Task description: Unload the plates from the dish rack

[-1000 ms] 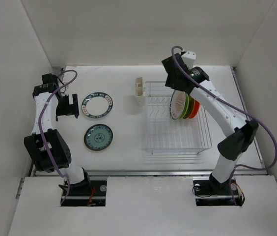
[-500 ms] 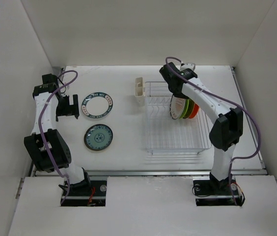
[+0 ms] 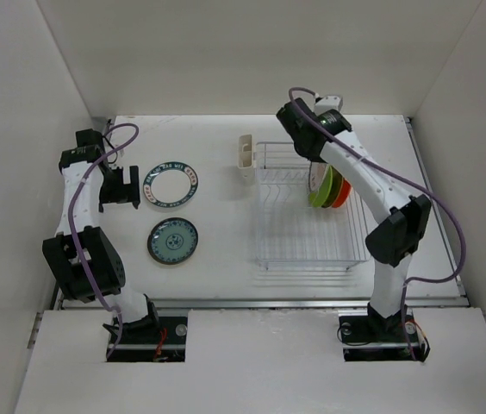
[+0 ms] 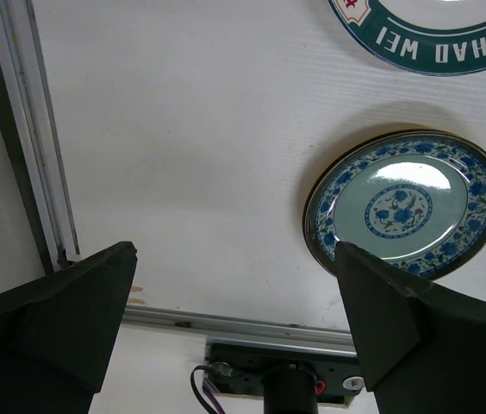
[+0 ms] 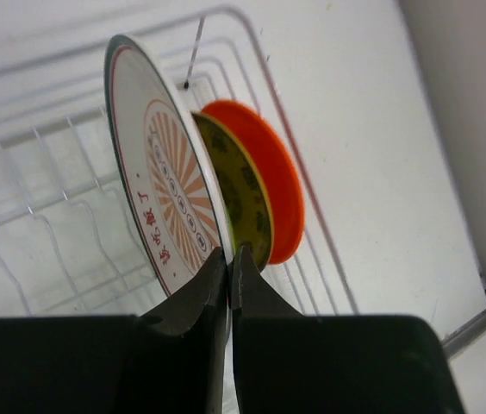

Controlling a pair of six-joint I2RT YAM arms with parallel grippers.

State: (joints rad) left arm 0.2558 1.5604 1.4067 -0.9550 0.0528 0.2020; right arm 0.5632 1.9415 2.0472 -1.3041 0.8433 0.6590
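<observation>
Worktop: white, flat. At 9 o'clock lay a white plate with dark teal rim, face up. At that plate's 6 o'clock, near but apart, lay a teal patterned plate, also face up. At 3 o'clock stood the wire dish rack, with a cream cup against its 10 o'clock corner.

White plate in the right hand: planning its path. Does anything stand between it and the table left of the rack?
The left wire wall of the rack and the cream cup on it lie in that path; nothing visible blocks lifting the white plate up.
</observation>
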